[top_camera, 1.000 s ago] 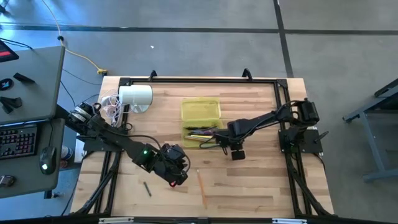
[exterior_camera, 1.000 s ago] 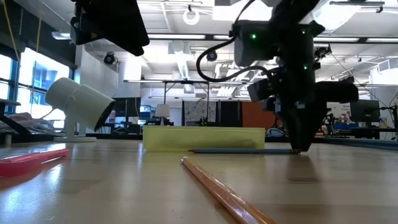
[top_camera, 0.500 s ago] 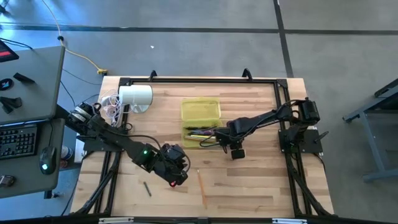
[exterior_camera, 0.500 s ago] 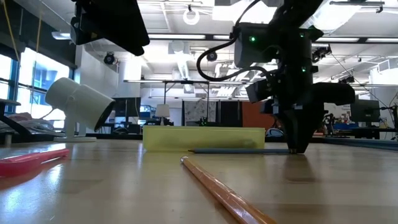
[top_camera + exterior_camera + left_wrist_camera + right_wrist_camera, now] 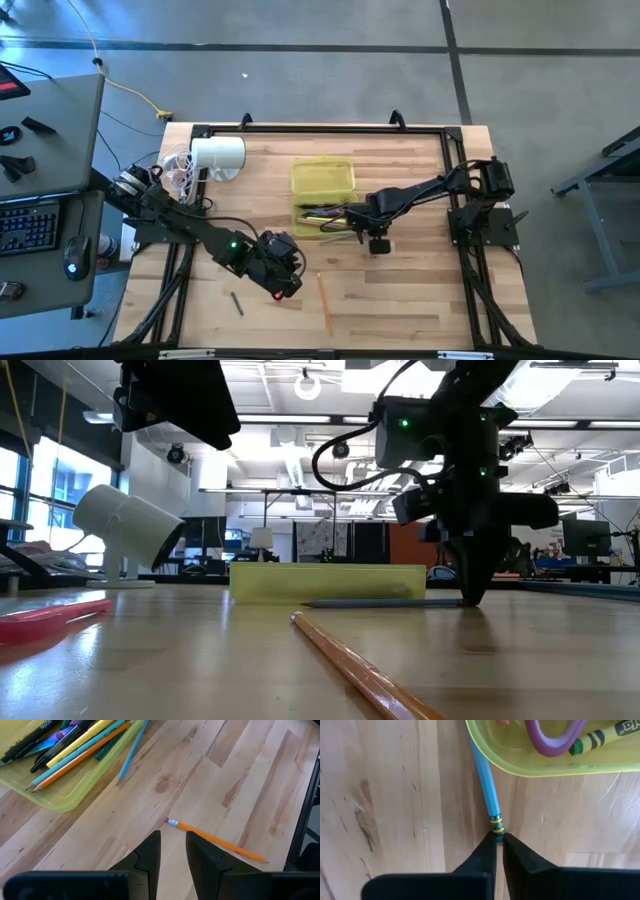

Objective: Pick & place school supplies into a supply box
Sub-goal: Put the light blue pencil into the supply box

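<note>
Right gripper (image 5: 499, 839): mine was down at the table beside the supply box, fingers clenched on the eraser end of the light blue pencil.
Right fingers (image 5: 482, 854): they met just past the green-and-gold band of the pencil, with almost no gap between them.
Light blue pencil (image 5: 483, 785): it lay flat on the wood, its far end clear of the box rim, its near end in my right grip.
Supply box (image 5: 322, 180): it sat near the middle of the table, translucent yellow-green, with my right gripper (image 5: 362, 232) at its near right corner.
Box contents: pens and pencils (image 5: 75, 747) lay in it, yellow, orange and dark ones side by side, and a purple scissors handle (image 5: 551, 740) next to a green crayon (image 5: 594, 739).
Left gripper (image 5: 173, 840): mine hung above the wood in front of the box, jaws apart with nothing between them.
Orange pencil (image 5: 215, 840): it rested loose on the table just ahead of my left fingers, eraser end toward them, apart from the box.
Pink pen (image 5: 55, 615): it lay on the table at the near left in the low view.
Dark pencil (image 5: 237, 302): a short one, lying alone near the front left of the table.
White cylinder (image 5: 218, 155): it stood at the back left, cables beside it.
</note>
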Action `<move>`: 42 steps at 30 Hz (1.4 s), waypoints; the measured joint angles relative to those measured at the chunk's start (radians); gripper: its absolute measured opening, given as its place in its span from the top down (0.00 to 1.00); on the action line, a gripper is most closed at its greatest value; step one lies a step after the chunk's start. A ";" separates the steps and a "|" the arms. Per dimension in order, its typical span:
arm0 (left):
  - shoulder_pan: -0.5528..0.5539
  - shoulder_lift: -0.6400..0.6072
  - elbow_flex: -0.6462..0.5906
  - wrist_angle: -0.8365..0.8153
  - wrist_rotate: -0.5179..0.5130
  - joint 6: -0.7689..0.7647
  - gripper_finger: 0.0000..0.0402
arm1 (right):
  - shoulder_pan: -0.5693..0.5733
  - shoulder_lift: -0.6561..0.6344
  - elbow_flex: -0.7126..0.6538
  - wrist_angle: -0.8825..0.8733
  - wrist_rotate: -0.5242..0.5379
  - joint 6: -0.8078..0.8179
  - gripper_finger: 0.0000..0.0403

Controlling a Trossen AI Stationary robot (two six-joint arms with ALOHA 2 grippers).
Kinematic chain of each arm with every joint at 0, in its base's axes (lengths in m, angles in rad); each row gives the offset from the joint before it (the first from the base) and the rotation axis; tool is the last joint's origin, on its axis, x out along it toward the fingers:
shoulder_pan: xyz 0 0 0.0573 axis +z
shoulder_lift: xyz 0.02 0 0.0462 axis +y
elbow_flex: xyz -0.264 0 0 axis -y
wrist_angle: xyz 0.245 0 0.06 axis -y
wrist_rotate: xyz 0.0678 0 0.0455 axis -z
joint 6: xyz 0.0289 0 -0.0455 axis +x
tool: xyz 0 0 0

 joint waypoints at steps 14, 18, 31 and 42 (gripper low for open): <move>0.000 0.000 0.000 0.000 0.001 0.009 0.68 | 0.137 -0.003 0.053 -0.027 -0.127 0.066 0.99; 0.000 0.000 0.000 0.000 0.001 0.011 0.68 | 0.186 -0.003 0.118 -0.033 -0.076 0.034 0.99; 0.000 0.000 0.000 0.002 0.013 0.011 0.68 | 0.040 -0.005 0.304 -0.067 0.219 0.043 1.00; 0.000 0.000 0.000 0.003 0.030 0.011 0.68 | -0.129 -0.005 0.173 0.004 0.169 0.015 0.98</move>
